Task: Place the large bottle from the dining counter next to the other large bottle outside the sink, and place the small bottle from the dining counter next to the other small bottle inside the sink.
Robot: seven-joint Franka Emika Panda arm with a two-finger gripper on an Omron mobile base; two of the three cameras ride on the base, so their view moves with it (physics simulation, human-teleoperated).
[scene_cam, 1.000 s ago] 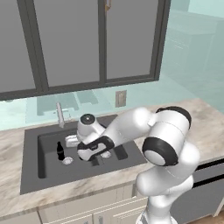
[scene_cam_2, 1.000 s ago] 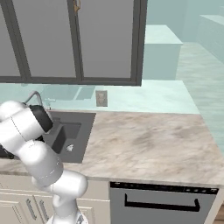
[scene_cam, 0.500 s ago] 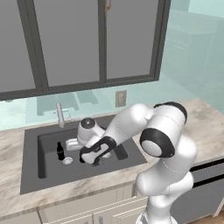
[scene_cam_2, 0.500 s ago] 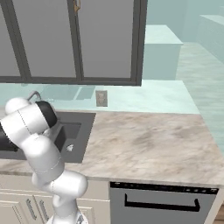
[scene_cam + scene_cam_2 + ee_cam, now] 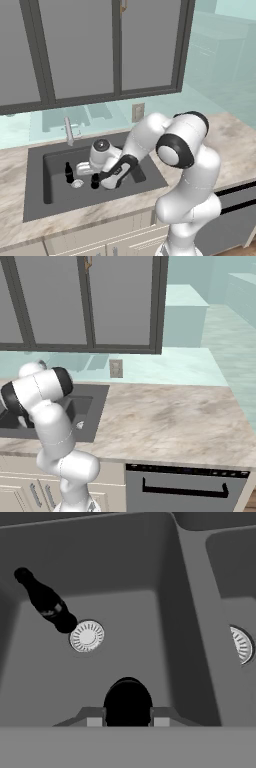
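My gripper is low in the left basin of the dark grey sink, shut on the small bottle, a black thin-necked one held upright. From the hand view its round black top sits between my gripper's fingers. The other small bottle stands on the basin floor to the left, apart from the held one; in the hand view it stands just beyond the round drain. The large brown bottles and the dining counter are out of view.
A slim metal faucet rises behind the sink. The right basin has its own drain, past a dividing wall. Beige marble counter stretches right of the sink, over a dishwasher. Dark-framed cabinets hang above.
The arm has lowered the held small bottle deeper into the left basin and a little to the right, no closer to the standing bottle. That bottle has not moved.
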